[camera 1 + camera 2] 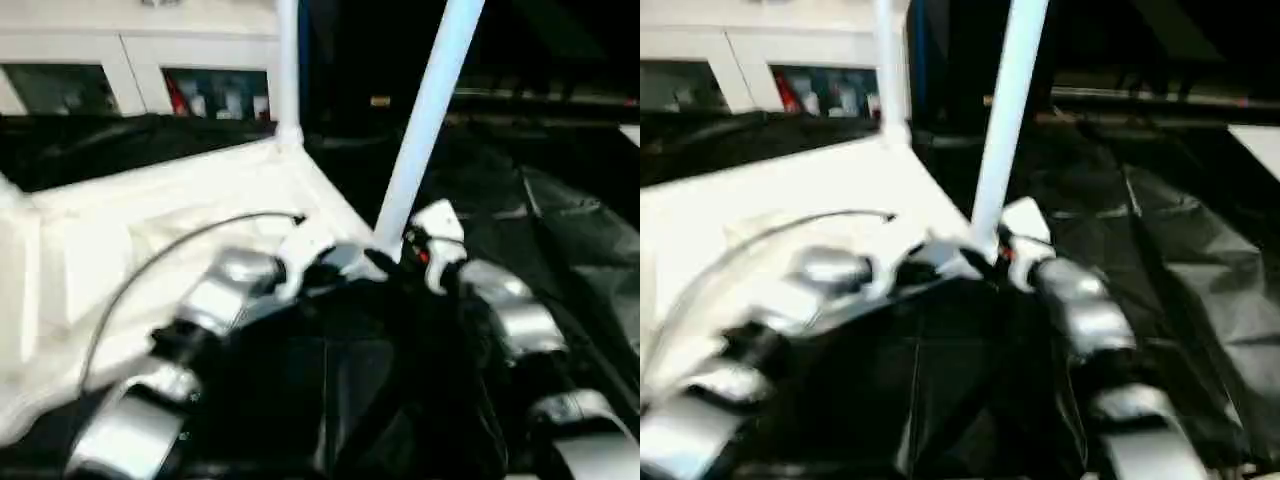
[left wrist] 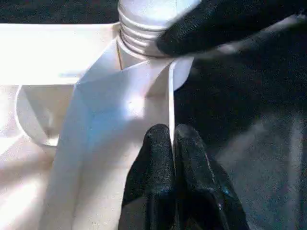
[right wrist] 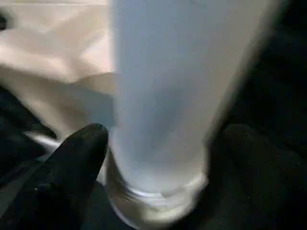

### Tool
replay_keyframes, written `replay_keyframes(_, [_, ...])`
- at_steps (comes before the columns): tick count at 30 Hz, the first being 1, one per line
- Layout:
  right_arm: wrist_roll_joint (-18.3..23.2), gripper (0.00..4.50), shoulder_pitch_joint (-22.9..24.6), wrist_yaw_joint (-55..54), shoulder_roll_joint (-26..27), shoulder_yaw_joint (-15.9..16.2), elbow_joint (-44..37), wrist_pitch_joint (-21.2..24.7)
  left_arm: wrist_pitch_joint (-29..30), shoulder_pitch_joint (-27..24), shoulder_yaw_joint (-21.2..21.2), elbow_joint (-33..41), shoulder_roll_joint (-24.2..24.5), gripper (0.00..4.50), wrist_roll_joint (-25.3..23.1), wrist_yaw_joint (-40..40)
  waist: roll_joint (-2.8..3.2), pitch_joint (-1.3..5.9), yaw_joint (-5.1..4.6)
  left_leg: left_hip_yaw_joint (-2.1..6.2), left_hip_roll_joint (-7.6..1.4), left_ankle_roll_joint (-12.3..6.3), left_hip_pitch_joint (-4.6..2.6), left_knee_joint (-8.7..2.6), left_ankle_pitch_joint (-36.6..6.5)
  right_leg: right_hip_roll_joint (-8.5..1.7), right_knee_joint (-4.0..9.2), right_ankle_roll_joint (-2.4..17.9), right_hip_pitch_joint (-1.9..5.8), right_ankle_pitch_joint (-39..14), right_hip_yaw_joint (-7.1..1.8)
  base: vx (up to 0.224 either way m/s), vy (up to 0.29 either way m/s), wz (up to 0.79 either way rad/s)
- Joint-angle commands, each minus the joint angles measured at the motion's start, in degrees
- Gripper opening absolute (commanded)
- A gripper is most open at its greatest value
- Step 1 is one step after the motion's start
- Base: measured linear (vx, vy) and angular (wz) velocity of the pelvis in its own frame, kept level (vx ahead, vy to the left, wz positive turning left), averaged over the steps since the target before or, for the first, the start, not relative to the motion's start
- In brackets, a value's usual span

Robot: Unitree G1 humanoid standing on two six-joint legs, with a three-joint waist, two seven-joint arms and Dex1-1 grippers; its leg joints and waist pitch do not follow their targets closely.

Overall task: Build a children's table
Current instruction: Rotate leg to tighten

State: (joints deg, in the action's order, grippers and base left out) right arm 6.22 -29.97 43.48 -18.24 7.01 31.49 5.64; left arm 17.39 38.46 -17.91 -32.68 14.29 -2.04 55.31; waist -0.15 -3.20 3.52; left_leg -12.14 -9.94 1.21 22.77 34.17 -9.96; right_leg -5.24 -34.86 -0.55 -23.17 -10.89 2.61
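The children's table top (image 1: 150,230) lies upside down on the black-covered work table. Two white legs stand up from its corner sockets: a near one (image 1: 425,120) that leans a little, and a far one (image 1: 288,60). My left gripper (image 2: 172,139) is shut on the thin rim wall of the top, just below the near corner. The near leg's threaded end (image 2: 139,28) sits at that corner socket. My right gripper (image 3: 163,143) stands open around the near leg's base, one finger (image 3: 81,158) on each side and close to the tube.
The black cover (image 1: 560,230) spreads out wrinkled to the right. A white glass-door cabinet (image 1: 130,70) stands behind the work table. A thin grey cable (image 1: 170,255) arcs over the table top from my left forearm. An open round socket (image 2: 38,115) lies along the rim.
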Motion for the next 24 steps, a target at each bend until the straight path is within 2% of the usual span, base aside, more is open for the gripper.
replay_keyframes(1, [-0.67,4.23,1.26,6.04,-3.26,2.37,-3.02,-0.99,-0.83,-0.70,-2.44,1.76,2.08,0.00,0.13,6.71,-0.31,4.00,0.14,1.65,-3.55,-4.83,-1.80,-3.84,-9.50,-3.29,3.70,15.58,2.32,-5.72,-2.13,0.000,0.000,0.00])
replay_keyframes(2, [-0.67,4.23,1.26,6.04,-3.26,2.37,-3.02,-0.99,-0.83,-0.70,-2.44,1.76,2.08,0.00,0.13,6.71,-0.38,4.02,0.23,1.62,-3.57,-4.67,-1.87,-3.81,-9.55,-3.32,3.70,15.64,2.31,-5.49,-2.14,0.000,0.000,0.00])
replay_keyframes(5, [0.41,4.23,2.76,12.37,-5.40,3.71,-5.63,-0.23,-0.02,-1.71,-4.25,5.32,5.15,0.00,1.86,14.46,-0.57,3.78,0.26,1.65,-3.56,-4.10,-1.59,-3.97,-11.11,-3.49,3.68,15.71,2.52,-7.23,-2.22,0.000,0.000,0.00])
replay_keyframes(8, [1.32,4.23,3.29,14.67,-5.91,4.17,-6.97,0.92,-0.31,-1.80,-4.27,5.81,5.53,0.00,2.01,15.05,-0.49,3.77,0.34,1.63,-3.68,-3.94,-1.78,-4.02,-11.36,-3.42,3.73,15.85,2.32,-7.87,-2.20,0.000,0.000,0.00])
replay_keyframes(10, [1.69,4.23,3.73,16.35,-6.40,5.08,-8.07,1.84,-0.71,-1.75,-3.88,5.75,5.89,0.00,2.03,14.58,-0.56,3.68,0.35,1.70,-3.67,-2.98,-1.84,-4.16,-12.73,-3.40,3.85,15.64,2.24,-9.63,-2.22,0.000,0.000,0.00])
replay_keyframes(11, [1.72,3.98,3.69,16.40,-6.34,5.23,-7.90,1.91,-0.83,-1.71,-3.68,5.61,5.88,0.00,1.97,14.34,-0.55,3.67,0.33,1.76,-3.67,-2.54,-1.84,-4.21,-13.18,-3.52,3.93,15.37,2.23,-10.45,-2.23,0.000,0.000,0.00])
replay_keyframes(13, [2.13,3.90,3.49,16.79,-6.03,5.06,-7.59,2.10,-0.81,-1.80,-3.50,5.78,5.95,0.00,2.24,14.52,-0.61,3.70,0.29,1.79,-3.61,-2.01,-1.82,-4.20,-13.39,-3.58,4.02,14.98,2.22,-11.14,-2.28,0.000,0.000,0.00])
replay_keyframes(15, [2.32,3.85,3.40,16.89,-5.82,4.92,-7.50,2.31,-0.77,-1.88,-3.39,5.89,6.01,0.00,2.40,14.64,-0.59,3.74,0.29,1.77,-3.58,-2.05,-1.83,-4.14,-13.21,-3.58,3.99,14.94,2.23,-10.85,-2.29,0.000,0.000,0.00])
replay_keyframes(16, [2.28,3.56,3.39,17.20,-5.71,4.86,-7.67,2.57,-0.43,-2.05,-3.34,6.30,6.21,0.00,2.59,15.02,-0.58,3.86,0.29,1.81,-3.57,-2.30,-1.74,-4.08,-12.06,-3.55,3.79,15.11,2.35,-9.38,-2.26,0.000,0.000,0.00])
replay_keyframes(21, [2.16,3.30,3.54,17.68,-5.67,4.77,-7.89,3.24,-0.22,-2.24,-3.28,6.44,6.30,0.00,2.53,15.32,-0.71,3.97,0.38,1.68,-3.50,-3.45,-1.66,-3.82,-9.70,-3.52,3.44,15.94,2.45,-6.21,-2.20,0.000,0.000,0.00])
replay_keyframes(22, [2.15,3.03,3.54,17.74,-5.64,4.79,-7.86,3.31,-0.15,-2.27,-3.29,6.46,6.35,0.00,2.57,15.36,-0.71,3.99,0.39,1.68,-3.48,-3.63,-1.65,-3.80,-9.66,-3.51,3.42,16.04,2.50,-6.17,-2.17,0.000,0.000,0.00])
replay_keyframes(24, [2.13,2.98,3.47,17.66,-5.53,4.76,-7.64,3.32,-0.13,-2.29,-3.23,6.44,6.37,0.00,2.56,15.17,-0.71,3.98,0.42,1.68,-3.49,-3.75,-1.66,-3.77,-9.58,-3.52,3.41,16.12,2.49,-6.17,-2.17,0.000,0.000,0.00])
